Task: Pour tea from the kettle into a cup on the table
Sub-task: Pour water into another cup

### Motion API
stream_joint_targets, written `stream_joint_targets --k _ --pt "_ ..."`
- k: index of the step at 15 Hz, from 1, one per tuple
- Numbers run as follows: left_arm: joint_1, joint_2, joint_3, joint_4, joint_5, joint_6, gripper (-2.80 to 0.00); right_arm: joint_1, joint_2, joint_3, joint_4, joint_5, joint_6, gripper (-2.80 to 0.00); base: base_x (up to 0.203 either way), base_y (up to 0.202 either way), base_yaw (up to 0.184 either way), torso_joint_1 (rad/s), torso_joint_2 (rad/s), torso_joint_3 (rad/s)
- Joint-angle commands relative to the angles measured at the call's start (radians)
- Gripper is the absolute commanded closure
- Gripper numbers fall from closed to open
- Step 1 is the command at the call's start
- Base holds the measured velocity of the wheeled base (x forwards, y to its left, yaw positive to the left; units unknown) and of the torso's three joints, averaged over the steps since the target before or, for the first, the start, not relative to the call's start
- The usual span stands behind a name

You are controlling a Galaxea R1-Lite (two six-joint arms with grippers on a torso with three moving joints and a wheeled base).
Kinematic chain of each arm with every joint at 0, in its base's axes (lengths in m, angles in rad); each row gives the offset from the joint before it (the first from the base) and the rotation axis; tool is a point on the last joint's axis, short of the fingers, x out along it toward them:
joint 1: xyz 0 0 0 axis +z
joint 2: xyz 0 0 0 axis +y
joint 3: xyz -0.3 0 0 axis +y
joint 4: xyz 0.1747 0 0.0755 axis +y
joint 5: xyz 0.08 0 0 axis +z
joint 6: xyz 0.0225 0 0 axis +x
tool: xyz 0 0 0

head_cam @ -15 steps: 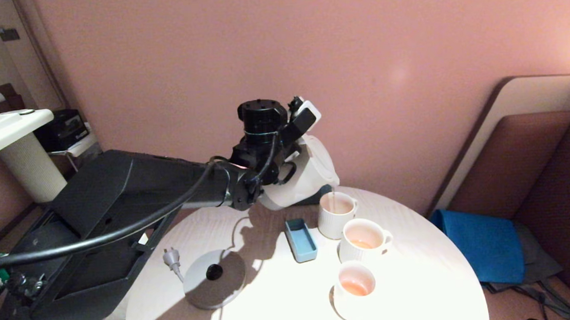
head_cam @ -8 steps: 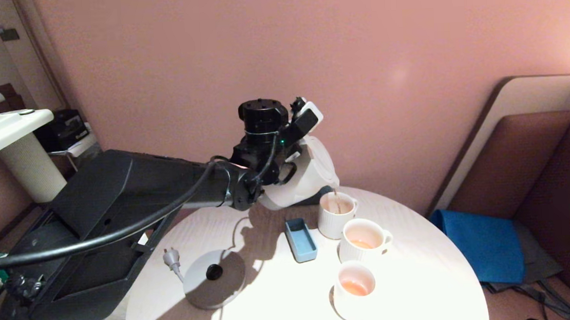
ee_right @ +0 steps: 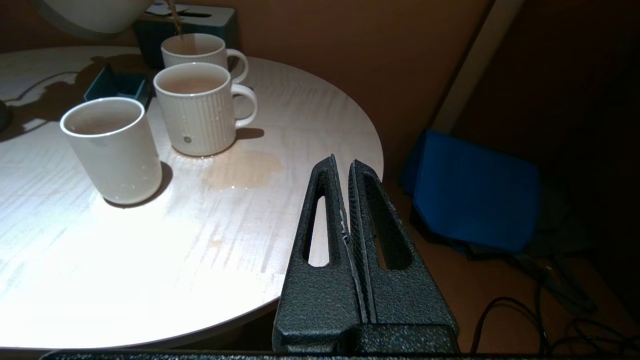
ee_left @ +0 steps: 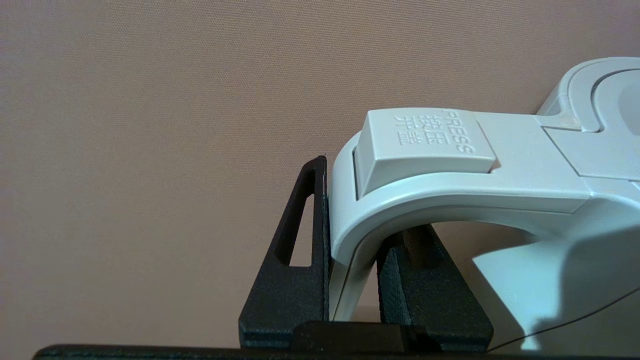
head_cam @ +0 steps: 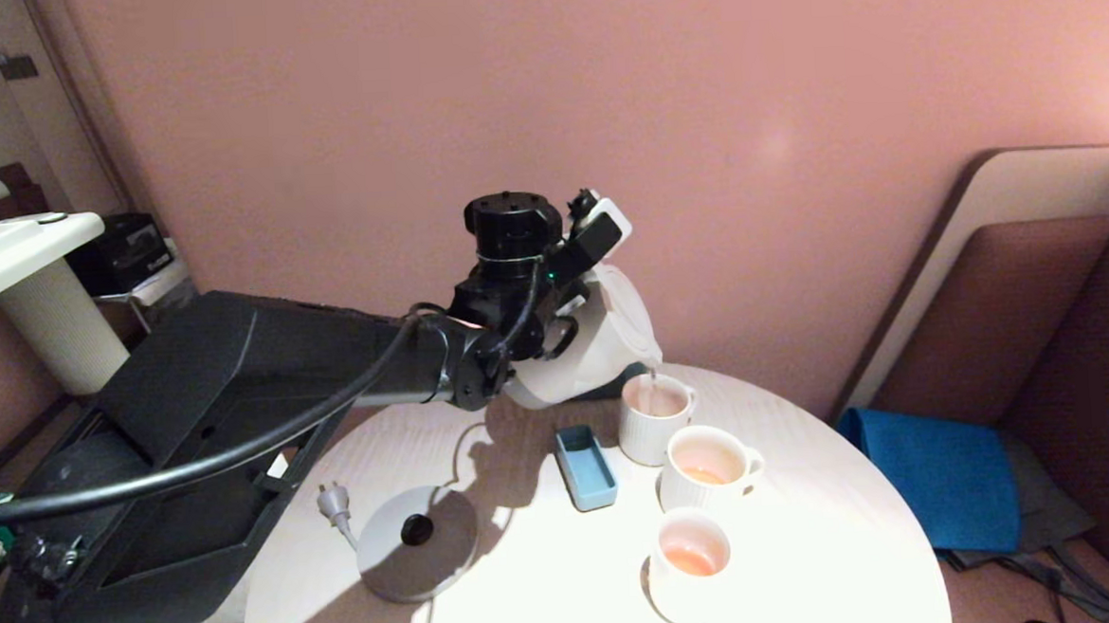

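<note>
The white kettle hangs tilted over the back of the round table, spout down. My left gripper is shut on the kettle's loop handle. A thin stream of tea runs from the spout into the farthest ribbed cup, and the stream also shows in the right wrist view. The middle cup and the near cup each hold pale orange tea. My right gripper is shut and empty, off the table's right edge.
The grey kettle base with its plug sits at the front left. A small blue tray lies beside the cups. A tea puddle lies by the middle cup. A blue bag lies on the bench seat to the right.
The kettle stays tilted and tea keeps running into the farthest cup. The left arm has barely shifted.
</note>
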Motion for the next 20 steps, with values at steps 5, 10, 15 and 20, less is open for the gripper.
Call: stream_joint_targets --k 5,10,15,20 --pt "-0.007 0.001 0.000 -0.004 0.003 0.022 0.00 0.000 0.001 0.000 0.000 0.001 0.000 0.00 0.000 0.000 0.000 0.000 0.00 0.000" --pt "-0.010 0.001 -0.001 -0.004 0.003 0.029 0.00 0.000 0.001 0.000 0.000 0.001 0.000 0.00 0.000 0.000 0.000 0.000 0.00 0.000" --pt "-0.010 0.003 -0.001 -0.009 0.003 0.036 0.00 0.000 0.001 0.000 0.000 0.001 0.000 0.00 0.000 0.000 0.000 0.000 0.00 0.000" --pt "-0.010 0.003 0.009 -0.021 0.003 0.026 0.00 -0.001 0.001 0.000 0.000 0.001 0.000 0.00 0.000 0.000 0.000 0.000 0.00 0.000"
